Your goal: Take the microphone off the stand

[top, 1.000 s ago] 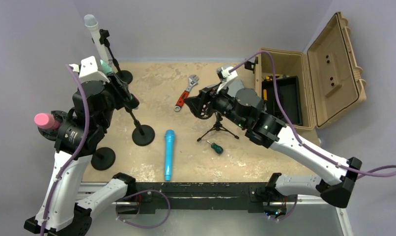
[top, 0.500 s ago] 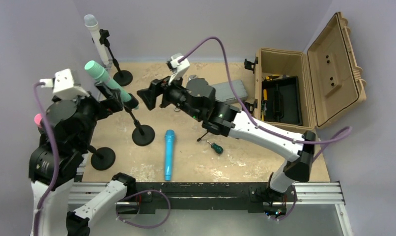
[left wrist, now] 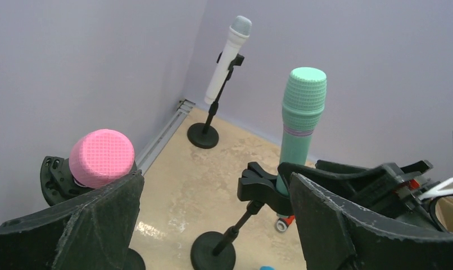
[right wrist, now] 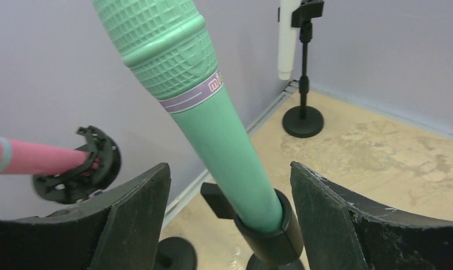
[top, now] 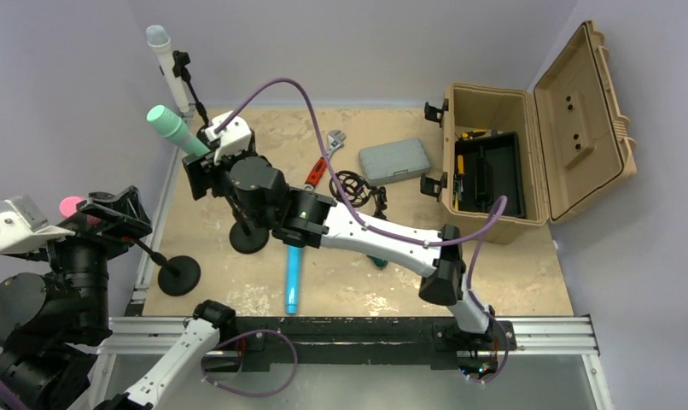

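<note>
A green microphone [top: 172, 125] [right wrist: 213, 129] leans in the clip [right wrist: 269, 236] of a black stand [top: 248, 235]. My right gripper [top: 197, 166] [right wrist: 230, 197] is open, with one finger on each side of the green handle just above the clip, touching neither. My left gripper [top: 117, 212] [left wrist: 213, 225] is open and empty, pulled back at the left beside the head of the pink microphone [top: 72, 205] [left wrist: 102, 158]. From there it looks at the green microphone [left wrist: 303, 112] and its clip [left wrist: 263, 183]. A white microphone [top: 161, 51] [left wrist: 230, 50] stands on a third stand at the back.
A blue microphone [top: 294, 278] lies on the table near the front. A wrench [top: 323, 158], a grey case [top: 393, 160] and a small tripod mount [top: 358, 188] lie mid-table. An open tan toolbox [top: 494, 162] stands at the right. The pink microphone's stand base [top: 178, 275] is front left.
My right arm has swung left across the table and now straddles the green microphone. My left gripper has opened and drawn back to the left, away from the green stand.
</note>
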You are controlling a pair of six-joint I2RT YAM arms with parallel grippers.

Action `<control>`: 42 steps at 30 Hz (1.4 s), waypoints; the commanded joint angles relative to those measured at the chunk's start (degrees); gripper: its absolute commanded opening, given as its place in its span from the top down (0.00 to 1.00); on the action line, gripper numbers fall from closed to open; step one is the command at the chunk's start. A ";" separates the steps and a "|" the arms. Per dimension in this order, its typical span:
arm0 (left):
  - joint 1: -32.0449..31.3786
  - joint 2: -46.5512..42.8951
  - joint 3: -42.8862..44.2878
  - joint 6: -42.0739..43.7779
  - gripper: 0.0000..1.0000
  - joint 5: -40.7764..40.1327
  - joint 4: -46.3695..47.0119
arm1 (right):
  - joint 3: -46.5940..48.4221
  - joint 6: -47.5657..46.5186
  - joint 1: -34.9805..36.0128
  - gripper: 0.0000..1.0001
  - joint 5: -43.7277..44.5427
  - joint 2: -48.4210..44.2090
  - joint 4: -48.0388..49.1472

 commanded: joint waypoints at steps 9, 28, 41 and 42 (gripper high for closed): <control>-0.18 -1.99 -8.17 3.38 0.02 0.87 -3.53 | 12.19 -20.78 1.07 0.45 12.33 9.79 4.85; -0.19 -5.73 -22.90 -1.98 0.00 26.74 -2.62 | -14.80 -18.61 -13.34 1.00 -46.94 -8.73 12.79; -0.19 -4.07 -30.56 11.44 0.00 23.30 0.86 | -11.68 -22.01 -15.55 1.00 -71.80 -4.53 6.99; -0.19 -3.64 -31.50 11.50 0.00 21.48 2.28 | -11.44 -22.19 -15.61 1.00 -72.30 -4.31 6.66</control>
